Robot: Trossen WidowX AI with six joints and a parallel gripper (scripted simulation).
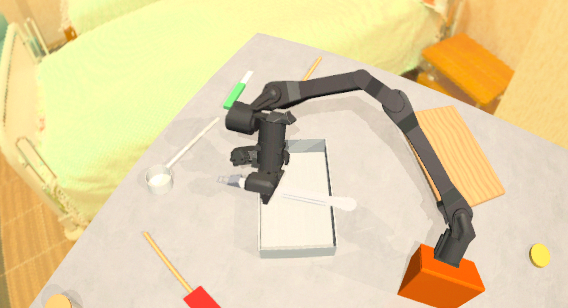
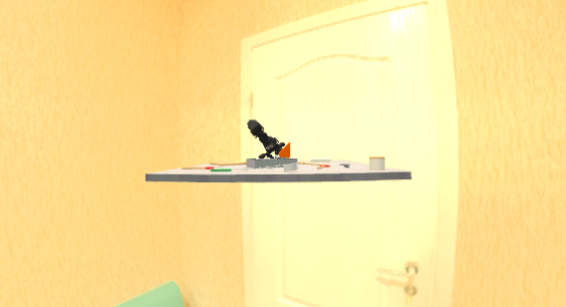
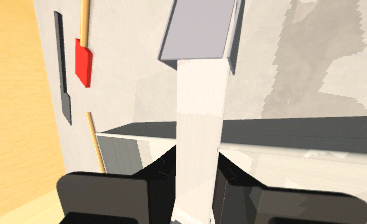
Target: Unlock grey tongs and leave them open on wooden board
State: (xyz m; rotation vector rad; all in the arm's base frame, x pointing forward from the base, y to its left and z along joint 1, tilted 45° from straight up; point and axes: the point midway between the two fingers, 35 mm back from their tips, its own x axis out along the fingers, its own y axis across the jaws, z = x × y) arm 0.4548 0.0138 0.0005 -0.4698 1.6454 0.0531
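Note:
The grey tongs (image 1: 312,199) (image 3: 199,90) lie across the roasting tin (image 1: 297,253) (image 3: 304,134), arms close together. Their darker hinge block (image 1: 232,180) (image 3: 199,30) sticks out past the tin's left side; the rounded tip end reaches past its right side in the top view. My gripper (image 1: 266,194) (image 3: 193,146) points down over the tin's left edge and is shut on the tongs' arms near the hinge, one finger on each side. The lock itself cannot be made out. The wooden board (image 1: 465,153) lies flat to the right, beyond the arm, with nothing on it.
A white-handled cup (image 1: 159,180) stands left of the tin, a green-handled tool (image 1: 234,95) behind it. A red-ended spatula (image 1: 200,297) (image 3: 83,62) lies at the front. The orange block (image 1: 442,280) is under the arm's base, a yellow disc (image 1: 540,255) to its right.

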